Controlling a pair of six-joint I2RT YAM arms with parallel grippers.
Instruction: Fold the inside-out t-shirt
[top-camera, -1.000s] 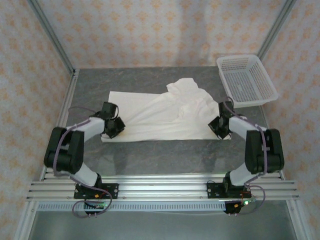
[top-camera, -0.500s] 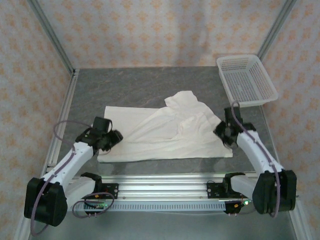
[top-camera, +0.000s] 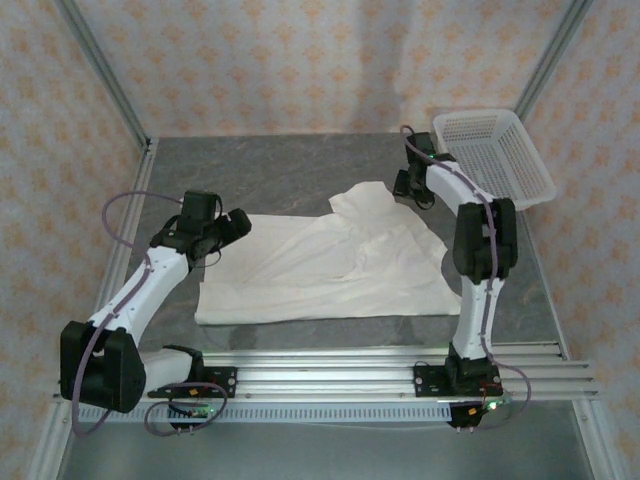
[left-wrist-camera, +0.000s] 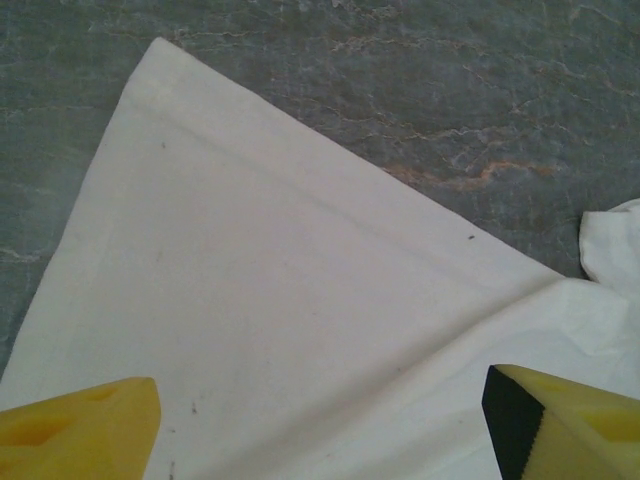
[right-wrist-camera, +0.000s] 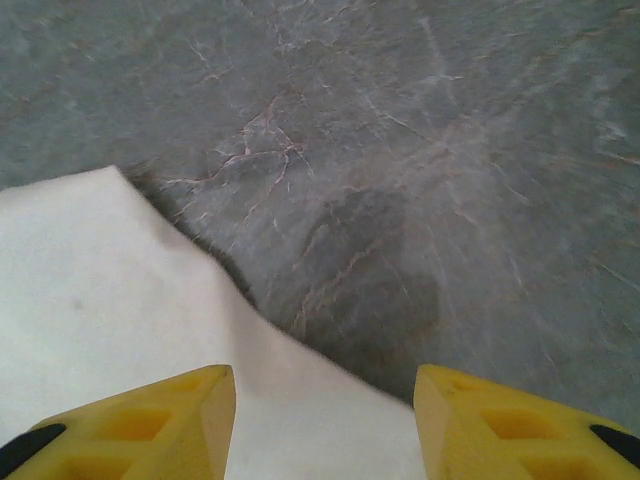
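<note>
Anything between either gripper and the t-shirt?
Nothing visible. The left gripper hangs open over flat cloth of the t-shirt; the right gripper is open above its far edge, bare table beyond. The basket stands off the shirt, far right.

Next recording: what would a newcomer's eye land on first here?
A wrinkled white t-shirt lies spread across the middle of the grey table. The left gripper hangs open over its far left corner; the right gripper, also open, is by its far right edge. A white mesh basket sits at the table's far right corner.
</note>
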